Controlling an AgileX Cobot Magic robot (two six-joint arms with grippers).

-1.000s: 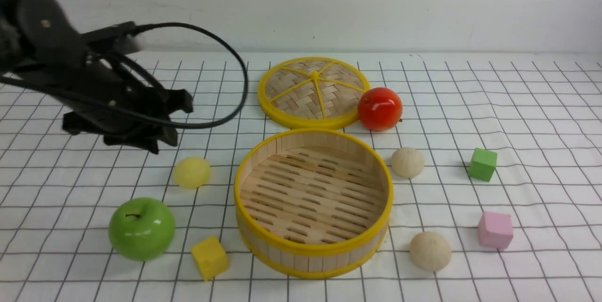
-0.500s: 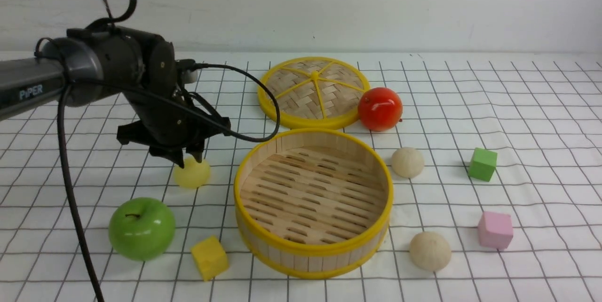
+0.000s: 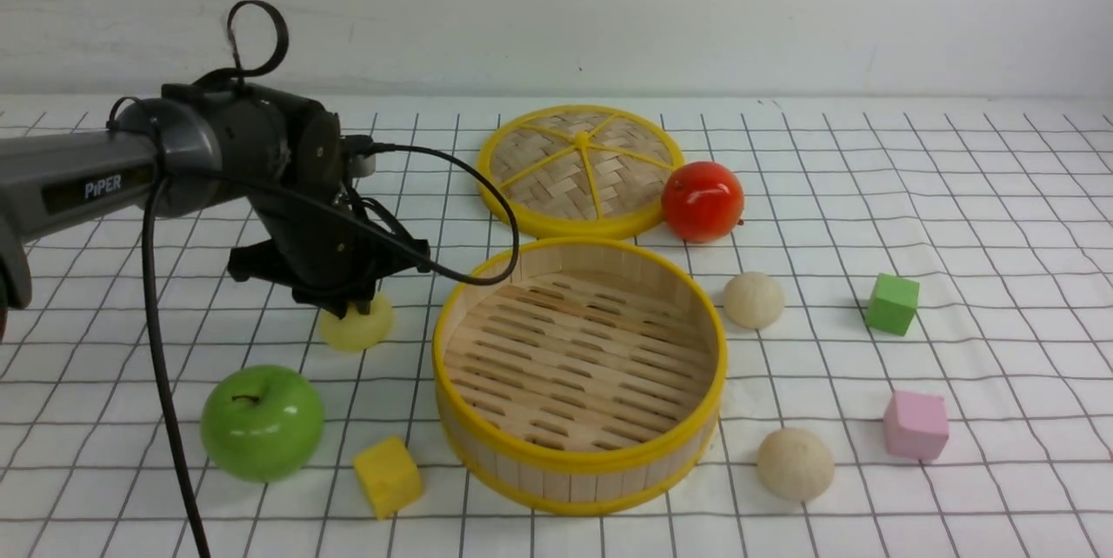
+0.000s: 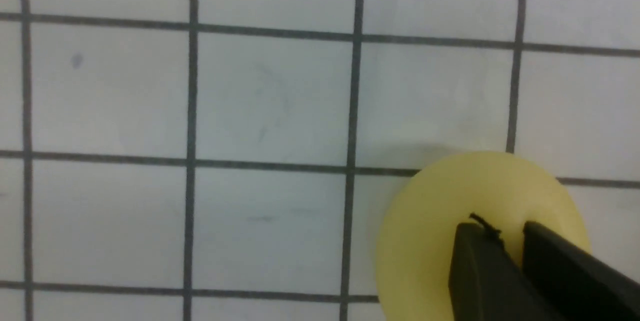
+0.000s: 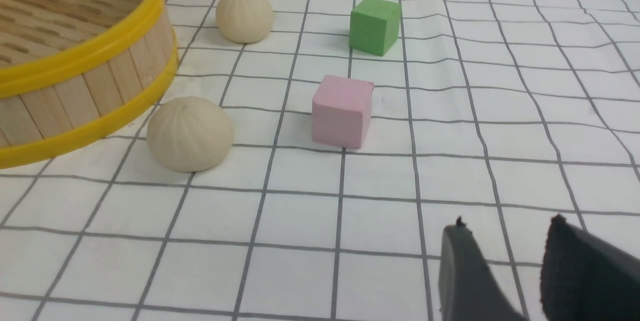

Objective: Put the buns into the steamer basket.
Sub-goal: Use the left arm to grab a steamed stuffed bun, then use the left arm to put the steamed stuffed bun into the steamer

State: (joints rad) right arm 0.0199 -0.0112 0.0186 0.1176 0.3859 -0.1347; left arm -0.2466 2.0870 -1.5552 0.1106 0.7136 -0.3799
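Shows the yellow bun (image 3: 355, 328) on the tabletop (image 3: 956, 193) just left of the steamer basket (image 3: 574, 471), outside it, directly under the left tool (image 3: 352, 308), narrow and seemingly pinching the bun's top; calls for a lift, then a short carry rightward over the rim. Leaves the far beige bun (image 3: 753, 300) and the near beige bun (image 3: 795, 464) right of the basket, nearer the right tool (image 5: 505, 223), parted and empty. Hides the contact itself behind the left tool; cannot tell how firm the hold.

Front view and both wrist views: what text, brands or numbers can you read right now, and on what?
"PiPER": white lettering on the grey link of the left arm, read in the front view.
Nothing else in the front view or in either wrist view carries any text, label or number that shows.
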